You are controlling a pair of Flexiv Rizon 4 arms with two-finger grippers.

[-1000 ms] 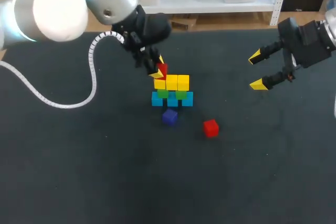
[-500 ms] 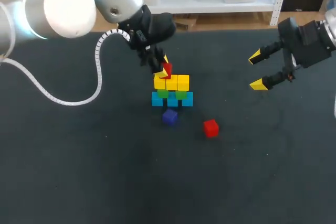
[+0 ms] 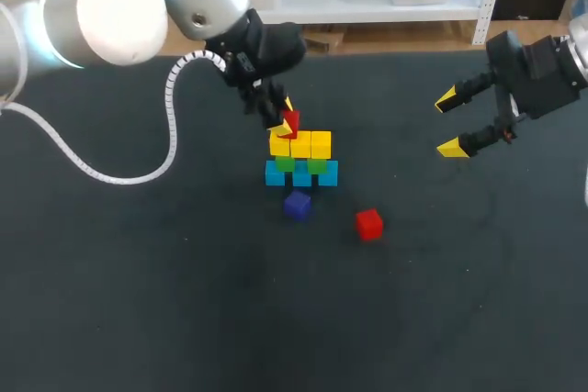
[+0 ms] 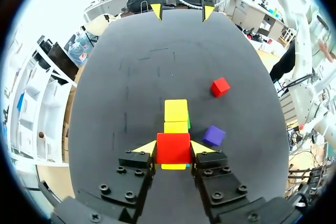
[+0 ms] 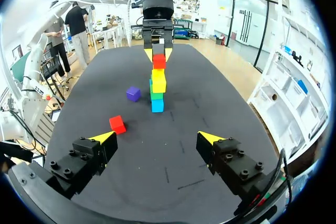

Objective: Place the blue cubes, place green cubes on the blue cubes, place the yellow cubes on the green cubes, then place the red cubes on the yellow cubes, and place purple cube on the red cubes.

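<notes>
One small red cube [image 3: 291, 122], pinched in the left jaws, hangs over yellow cubes [image 3: 310, 145] for stacking; right jaws spread.

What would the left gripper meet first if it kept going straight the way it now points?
The yellow cubes just ahead of it. The left gripper is shut on a red cube, so that cube would probably touch them before the fingers; the remaining gap is unclear.
</notes>
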